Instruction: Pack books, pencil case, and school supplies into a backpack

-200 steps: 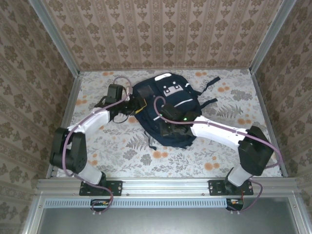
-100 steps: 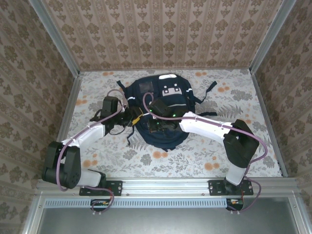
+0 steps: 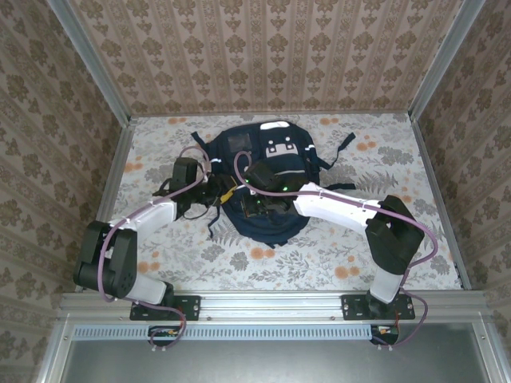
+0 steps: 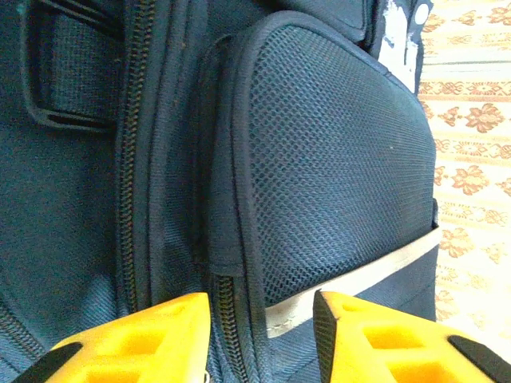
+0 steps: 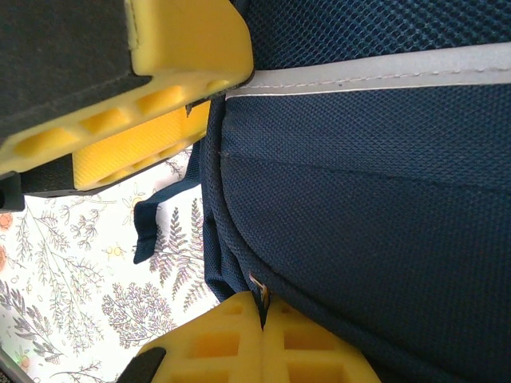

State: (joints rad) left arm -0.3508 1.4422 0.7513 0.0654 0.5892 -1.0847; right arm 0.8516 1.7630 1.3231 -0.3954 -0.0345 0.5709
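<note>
1. Backpack (image 3: pixel 271 230) lies flat on desk (image 3: pixel 335 255), right under both claws.
2. Right claw (image 5: pixel 262 315) is clenched, its tips pressed together on a small brownish zipper tab (image 5: pixel 257 282) at the bag's edge seam. It reads as a zipper pull but is too tiny to be sure.
3. Left claw (image 4: pixel 262 319) has its jaws apart, straddling a zipper line (image 4: pixel 128 199), with the mesh pocket (image 4: pixel 335 159) just beyond the tips. Fabric sits in the gap; cannot tell if it is pinched or only bracketed.
4. Step in hand, my read: unzipping a compartment so things can go in. One claw anchors, the other pulls.
5. To do it well, drag the tab along the track, low and steady, not up off the bag. Turn the wrist with the seam's curve.
6. Left claw should pin cloth close behind the tab, so the track goes taut and the bag doesn't skid on the desk.
7. Risks: the fingertip-only hold on the tab may slip. The loose strap (image 5: pixel 156 223) beside the right claw could snag.
</note>
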